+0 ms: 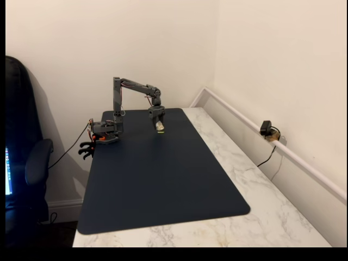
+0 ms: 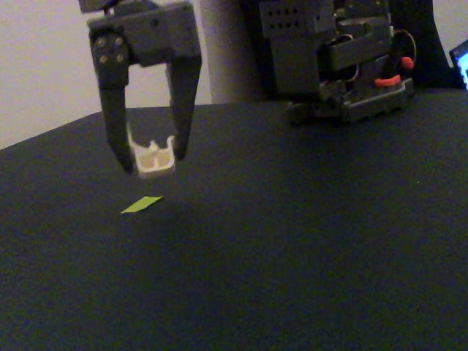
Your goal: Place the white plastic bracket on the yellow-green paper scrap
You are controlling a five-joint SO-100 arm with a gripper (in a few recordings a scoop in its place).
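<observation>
Dark mat [image 2: 307, 241]; end effector [image 2: 152, 157] clamps white plastic bracket [image 2: 153, 159] above yellow-green paper scrap [image 2: 141, 205].

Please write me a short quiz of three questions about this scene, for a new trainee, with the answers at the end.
1. True or false: the tiny white plastic bracket lies flat on the dark blue mat.
2. Which is nearest the thin yellow-green paper scrap? A) the arm's base B) the grey two-finger hand C) the mat's right edge
3. Fill in: the bracket is held ______ the scrap, not touching it.

Key: 1. False, the hand holds it in the air. 2. B. 3. above.
</observation>
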